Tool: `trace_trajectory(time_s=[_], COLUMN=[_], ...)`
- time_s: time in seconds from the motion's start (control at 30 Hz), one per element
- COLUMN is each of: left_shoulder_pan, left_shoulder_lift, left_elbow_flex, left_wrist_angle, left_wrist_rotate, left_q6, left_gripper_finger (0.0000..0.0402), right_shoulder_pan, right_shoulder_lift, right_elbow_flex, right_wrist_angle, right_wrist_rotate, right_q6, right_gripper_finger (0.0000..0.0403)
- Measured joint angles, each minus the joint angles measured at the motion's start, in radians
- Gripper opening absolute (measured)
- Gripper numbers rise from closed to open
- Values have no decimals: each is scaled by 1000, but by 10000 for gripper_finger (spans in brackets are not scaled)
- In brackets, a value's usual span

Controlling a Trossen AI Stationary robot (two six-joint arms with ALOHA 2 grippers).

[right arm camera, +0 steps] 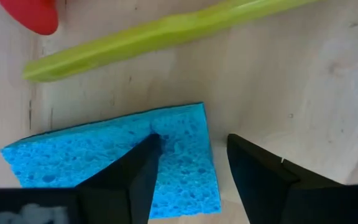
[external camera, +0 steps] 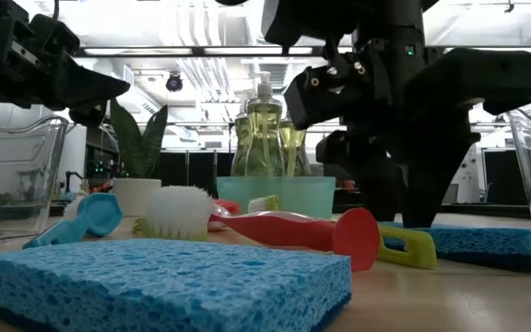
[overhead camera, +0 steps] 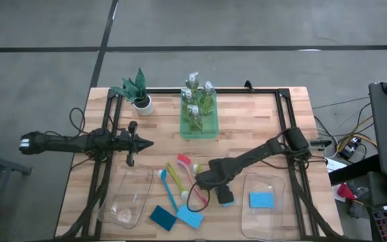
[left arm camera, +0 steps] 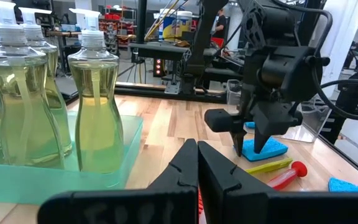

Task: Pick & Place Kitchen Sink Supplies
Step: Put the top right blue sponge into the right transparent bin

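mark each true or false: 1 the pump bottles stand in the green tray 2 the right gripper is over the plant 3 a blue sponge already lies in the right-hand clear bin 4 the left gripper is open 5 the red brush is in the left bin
1. The pump bottles stand in the green tray. True.
2. The right gripper is over the plant. False: it is down at a blue sponge on the table, one finger on it, jaws apart.
3. A sponge lies in the right-hand clear bin. True: a blue one.
4. The left gripper is open. False: its fingers are shut, holding nothing.
5. The red brush is in the left bin. False: it lies on the table between the bins.
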Motion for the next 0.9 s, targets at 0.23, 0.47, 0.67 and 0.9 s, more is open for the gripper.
trace_trajectory(time_s=[0.23, 0.47, 0.67, 0.9], left_shoulder_pan=[0, 0, 0, 0], left_shoulder_lift=[0, 0, 0, 0], left_elbow_flex=[0, 0, 0, 0], left_wrist_angle=[0, 0, 0, -1], left_wrist_rotate=[0, 0, 0, 0], left_q6=[0, 0, 0, 0], left_gripper_finger=[0, 0, 0, 0], right_shoulder_pan=[1, -4, -10, -11], right_shoulder_lift=[16, 15, 6, -30], right_elbow_flex=[7, 35, 103, 253], right_wrist_angle=[1, -1, -61, -249], right_wrist_rotate=[-6, 8, 56, 115], right_q6=[-14, -41, -40, -29], right_gripper_finger=[119, 17, 10, 8])
